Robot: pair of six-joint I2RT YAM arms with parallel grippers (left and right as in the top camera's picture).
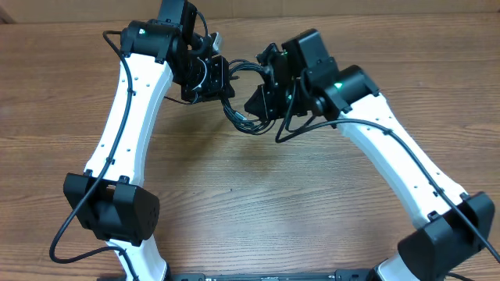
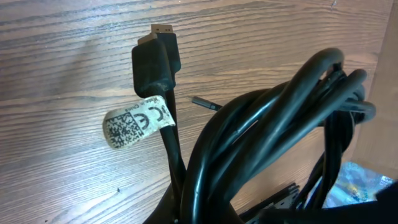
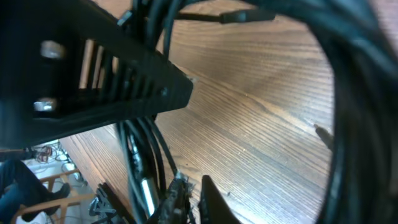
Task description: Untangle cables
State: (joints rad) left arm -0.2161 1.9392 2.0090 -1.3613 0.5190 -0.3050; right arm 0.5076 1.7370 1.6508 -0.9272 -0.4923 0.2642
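Fingers point(image 3: 106, 84) of the right gripper point(image 1: 266, 92) are black with a ribbed inner face, and they are closed beside a bundle of thin, glossy black cables point(image 1: 241, 115). The left gripper point(image 1: 209, 78) is clamped shut on the same bundle from the other side; its own fingers are hidden under the cords in the left wrist view.

Nearest, the blocky black base joints of the white-shelled left arm point(image 1: 129, 133) and the white-shelled right arm point(image 1: 398, 164) stand at the near left and near right. Between them lies the brown wooden table point(image 1: 258, 211), matt, its fine grain running left to right with darker streaks through it.

Farther back, both arms lean in toward the far centre of the table. There the two grippers face each other, close but apart, with the cables hanging between them. One loop sags toward the near side; whether it touches the wood cannot be told.

In the left wrist view a black moulded plug point(image 2: 155, 59) with a gold-coloured metal tip stands up beside the bundle. A white paper label point(image 2: 138, 121) printed with a square code is wrapped round its cord just below. A small grey plug tip point(image 2: 205, 103) pokes out to the right of it, against the wood.

Beyond the far edge of the table runs a pale strip point(image 1: 94, 9). In the right wrist view, past the table edge, the room is blurred: pale wooden furniture legs point(image 3: 53, 183) and something blue.
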